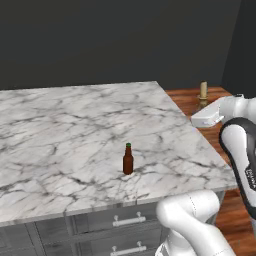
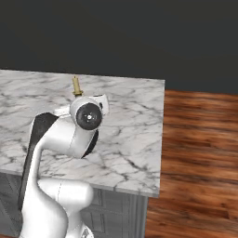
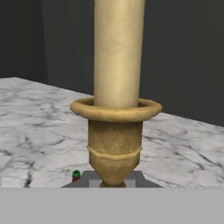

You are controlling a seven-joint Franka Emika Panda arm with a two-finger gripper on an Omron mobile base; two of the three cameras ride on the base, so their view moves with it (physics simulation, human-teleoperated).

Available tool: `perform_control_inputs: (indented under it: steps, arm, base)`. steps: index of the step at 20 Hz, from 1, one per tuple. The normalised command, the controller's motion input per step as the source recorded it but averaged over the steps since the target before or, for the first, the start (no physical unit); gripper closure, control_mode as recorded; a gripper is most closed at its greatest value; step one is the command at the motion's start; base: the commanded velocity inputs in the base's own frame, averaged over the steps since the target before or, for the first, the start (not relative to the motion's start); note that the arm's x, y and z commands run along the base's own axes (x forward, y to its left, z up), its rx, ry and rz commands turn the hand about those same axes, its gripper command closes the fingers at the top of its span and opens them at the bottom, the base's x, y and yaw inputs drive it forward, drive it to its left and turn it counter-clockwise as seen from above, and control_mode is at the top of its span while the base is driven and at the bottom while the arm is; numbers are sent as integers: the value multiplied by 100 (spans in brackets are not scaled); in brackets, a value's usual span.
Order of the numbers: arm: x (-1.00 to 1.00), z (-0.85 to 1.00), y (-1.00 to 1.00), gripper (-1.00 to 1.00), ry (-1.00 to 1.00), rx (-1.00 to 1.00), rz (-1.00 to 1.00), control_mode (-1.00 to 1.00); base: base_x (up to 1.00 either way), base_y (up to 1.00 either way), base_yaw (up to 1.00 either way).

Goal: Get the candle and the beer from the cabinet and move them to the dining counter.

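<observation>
The cream candle (image 3: pixel 118 57) in its golden brass stick stands upright in my gripper (image 3: pixel 114 182), which is shut on the holder's lower stem. In the base views the candle (image 1: pixel 203 90) (image 2: pixel 76 86) rises just above my white hand near the right side of the dining counter (image 1: pixel 60 125) (image 2: pixel 132 121). The hand hides the fingers in both base views. The beer (image 1: pixel 128 159), a small brown bottle with a green cap, stands upright on the counter near its front edge, left of my arm. Its green cap (image 3: pixel 76 174) peeks up low in the hand view.
Grey drawers with silver bar handles (image 1: pixel 129 220) run under the counter's front. Wooden floor (image 2: pixel 200 153) lies past the counter's right edge. A dark wall (image 1: pixel 125 40) closes off the far side.
</observation>
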Motion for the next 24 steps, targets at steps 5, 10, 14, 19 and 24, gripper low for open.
perform_control_inputs:
  steps: [5,10,14,19,24]
  arm:
    - [10,-44,-7,100,0,1,66,-100]
    - [21,-45,1,100,1,2,56,-100]
    - [32,-40,6,100,4,4,38,-100]
    - [43,-38,5,100,21,9,14,-100]
    - [45,-48,8,100,25,6,3,-100]
  base:
    - [0,0,0]
    - [0,0,0]
    - [0,0,0]
    - [0,0,0]
    - [0,0,0]
